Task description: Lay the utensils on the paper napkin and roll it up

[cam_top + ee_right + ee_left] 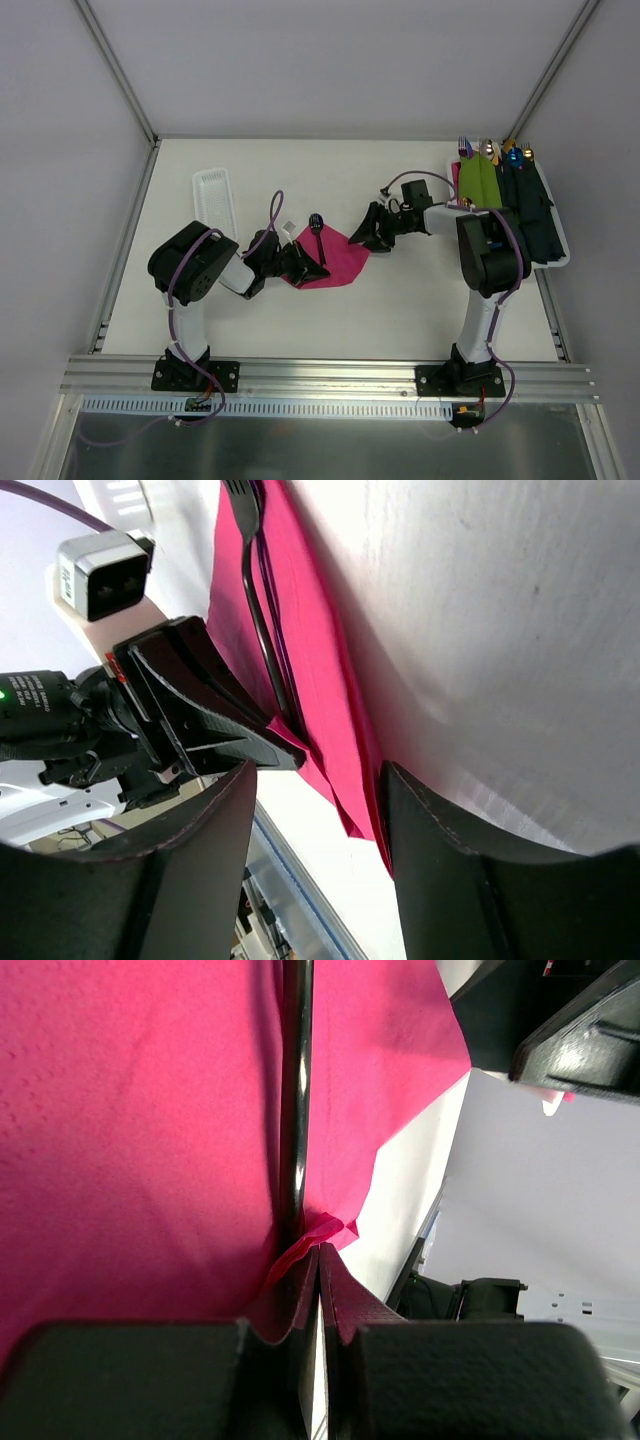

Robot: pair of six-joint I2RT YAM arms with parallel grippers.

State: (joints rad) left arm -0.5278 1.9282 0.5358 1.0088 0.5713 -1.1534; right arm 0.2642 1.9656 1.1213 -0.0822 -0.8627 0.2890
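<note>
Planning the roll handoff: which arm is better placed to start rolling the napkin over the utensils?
Left. The left gripper is already shut on the napkin corner by the handles of the utensils, so it can likely start the fold. The right gripper is open at the far corner, gripping nothing.

Fork (pixel 262 630) tines (right wrist view) are cut off.

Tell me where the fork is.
The fork lies on the napkin, left of centre in the top view, between the left end effector and right end effector, handle toward the left one.
</note>
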